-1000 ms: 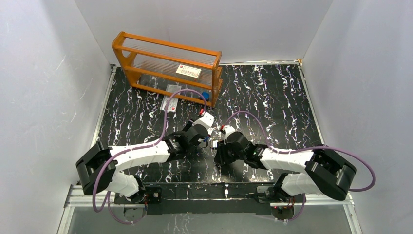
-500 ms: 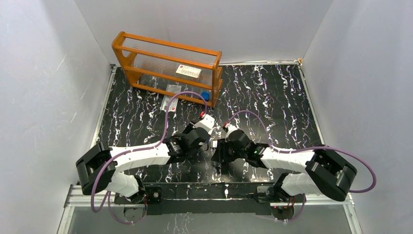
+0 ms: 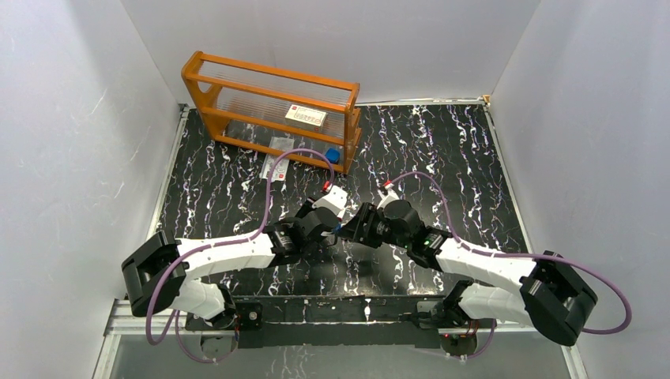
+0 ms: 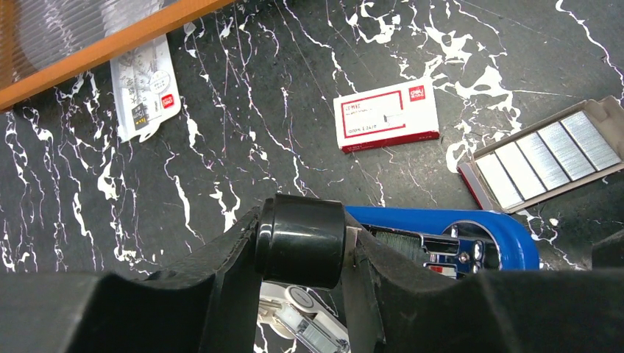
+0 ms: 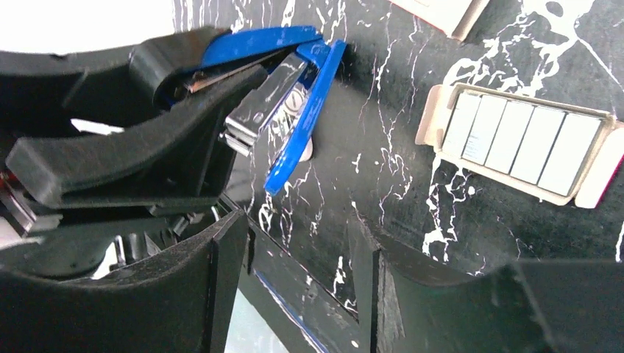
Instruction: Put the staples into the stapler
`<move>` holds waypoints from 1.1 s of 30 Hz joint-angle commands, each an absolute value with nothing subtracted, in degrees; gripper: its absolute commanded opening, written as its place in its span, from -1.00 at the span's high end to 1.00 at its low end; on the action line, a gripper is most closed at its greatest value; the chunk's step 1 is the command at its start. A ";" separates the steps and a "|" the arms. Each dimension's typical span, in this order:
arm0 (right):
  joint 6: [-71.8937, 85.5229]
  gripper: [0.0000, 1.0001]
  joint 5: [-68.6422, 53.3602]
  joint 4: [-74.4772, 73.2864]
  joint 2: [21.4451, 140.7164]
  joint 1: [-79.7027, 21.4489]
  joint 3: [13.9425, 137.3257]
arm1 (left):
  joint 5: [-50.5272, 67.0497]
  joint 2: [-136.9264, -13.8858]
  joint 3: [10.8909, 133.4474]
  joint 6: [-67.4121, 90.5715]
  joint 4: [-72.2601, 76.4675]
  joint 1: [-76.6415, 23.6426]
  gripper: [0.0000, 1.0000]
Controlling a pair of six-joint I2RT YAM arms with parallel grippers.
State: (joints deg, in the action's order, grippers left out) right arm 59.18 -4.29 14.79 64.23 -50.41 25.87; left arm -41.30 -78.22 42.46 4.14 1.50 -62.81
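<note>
The blue stapler (image 4: 456, 228) is gripped at its black round end by my left gripper (image 4: 302, 243), which is shut on it. In the right wrist view the stapler (image 5: 302, 103) stands open, with its blue cover apart from the metal magazine. The staples (image 4: 548, 151) lie as silvery strips side by side in a pale tray on the table, just beyond the stapler, and also show in the right wrist view (image 5: 519, 143). My right gripper (image 5: 302, 250) is open and empty over the table, near the stapler. In the top view both grippers meet at the table's middle, left (image 3: 328, 225) and right (image 3: 355, 229).
A red-and-white staple box (image 4: 386, 114) lies beyond the stapler. A white label card (image 4: 143, 88) lies by the orange rack (image 3: 269, 103) at the back left. A small blue object (image 3: 333, 155) sits at the rack's right end.
My right arm has risen, its wrist turning, with the gripper still pointed at the stapler. My left arm has barely moved.
</note>
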 commanded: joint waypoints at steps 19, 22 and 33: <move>63.36 -0.14 -5.03 21.93 70.36 -47.40 29.42 | -36.26 -76.68 40.22 7.73 2.31 -63.37 0.27; 63.61 -0.05 -5.72 21.23 71.95 -47.15 29.44 | -35.96 -76.64 40.20 8.04 2.40 -63.37 0.27; 65.64 0.38 -10.29 21.28 74.05 -46.59 26.15 | -36.03 -77.02 40.82 9.21 1.37 -63.37 0.25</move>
State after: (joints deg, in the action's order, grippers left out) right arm 64.79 -9.61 20.16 75.20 -47.05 28.23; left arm -40.25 -77.52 41.56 4.62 3.01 -63.11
